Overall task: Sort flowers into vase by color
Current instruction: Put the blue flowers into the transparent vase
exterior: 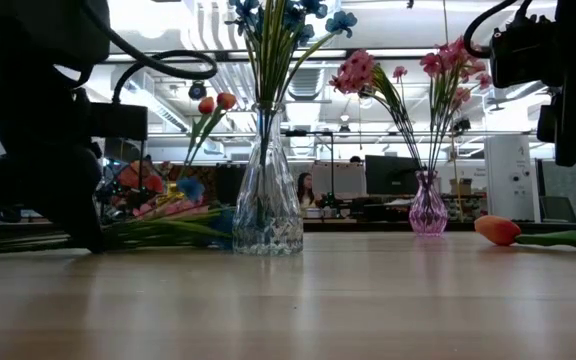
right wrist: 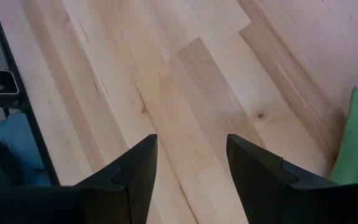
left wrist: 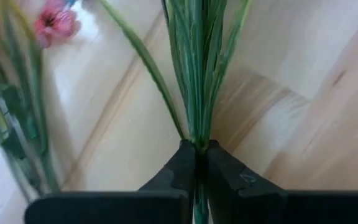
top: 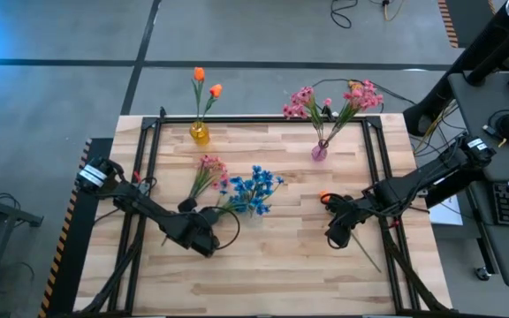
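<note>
We see bright ceiling lights (exterior: pixel 298 45) glaring behind silhouetted arms; the counter (exterior: pixel 288 300) foreground and left wrist view blur.

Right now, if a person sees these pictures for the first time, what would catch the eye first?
Probably the blue flowers in a clear vase at the table's middle, beside the left gripper, whose jaws are shut on a bunch of green stems. Next come the orange tulips and pink flowers in small vases at the far edge, and a loose orange tulip lying near the open right gripper.
</note>
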